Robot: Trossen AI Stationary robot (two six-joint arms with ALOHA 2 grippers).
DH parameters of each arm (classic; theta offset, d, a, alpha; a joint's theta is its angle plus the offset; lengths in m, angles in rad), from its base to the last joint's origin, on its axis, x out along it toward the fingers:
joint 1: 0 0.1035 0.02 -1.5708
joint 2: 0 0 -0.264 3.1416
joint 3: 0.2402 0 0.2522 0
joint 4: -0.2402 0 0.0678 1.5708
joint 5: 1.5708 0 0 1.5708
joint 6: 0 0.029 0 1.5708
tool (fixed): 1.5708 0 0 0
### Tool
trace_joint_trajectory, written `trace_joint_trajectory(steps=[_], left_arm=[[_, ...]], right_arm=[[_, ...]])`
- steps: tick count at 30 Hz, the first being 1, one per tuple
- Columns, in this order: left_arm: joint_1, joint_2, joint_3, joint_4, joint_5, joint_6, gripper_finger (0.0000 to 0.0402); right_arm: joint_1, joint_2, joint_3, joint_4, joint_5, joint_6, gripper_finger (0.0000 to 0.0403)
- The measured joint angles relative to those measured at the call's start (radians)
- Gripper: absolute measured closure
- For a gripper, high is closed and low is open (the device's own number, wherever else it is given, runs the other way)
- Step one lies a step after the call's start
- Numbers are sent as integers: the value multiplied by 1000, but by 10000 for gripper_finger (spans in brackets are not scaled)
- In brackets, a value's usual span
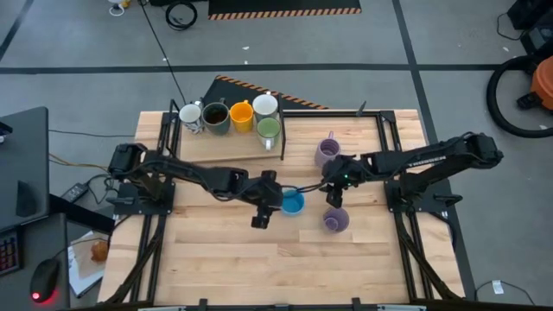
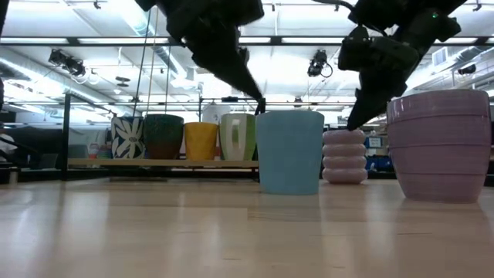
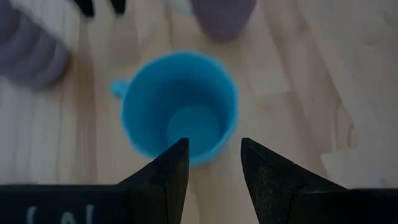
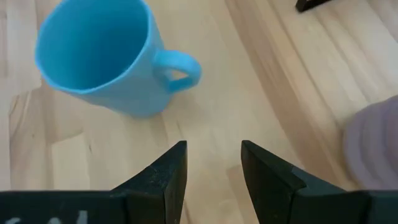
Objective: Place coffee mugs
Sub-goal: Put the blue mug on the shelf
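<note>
Nearest thing: nearer lavender mug (image 2: 441, 145) stands closest to the low camera, upright on the desk (image 1: 225, 259), apart from the blue mug.
Blue mug: blue mug (image 1: 292, 203) sits upright mid-desk, between the two arms, mouth up and empty, with its handle toward the desk's far side.
Left pincer: left pincer (image 3: 210, 163) hangs just over the blue mug's rim, fingers spread with a gap between them and nothing held; one finger sits over the mouth, the other just outside the wall.
Right pincer: right pincer (image 4: 210, 163) hovers beside the blue mug's handle, also open and empty.
Other mugs: farther lavender mug (image 1: 327, 153) stands alone; five mugs already sit in a cluster on the board (image 1: 225, 142) at the desk's far side.
Step in hand: likely the left arm's rim grasp on the blue mug.
Doing it well: lower straight so the wall sits between the fingers, close firmly, lift without tilting.
Risk: a finger landing on the rim would tip the mug toward the lavender ones.
</note>
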Motion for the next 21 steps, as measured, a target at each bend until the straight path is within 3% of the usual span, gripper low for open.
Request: trace_joint_trajectory(steps=[10,18,21], left_arm=[[-40,0,0,154,-2,48,249],[-83,0,0,149,-1,21,249],[-104,0,0,109,42,-5,249]], right_arm=[[40,16,0,130,9,-48,245],[28,115,0,295,75,-135,245],[3,148,0,318,87,-155,245]])
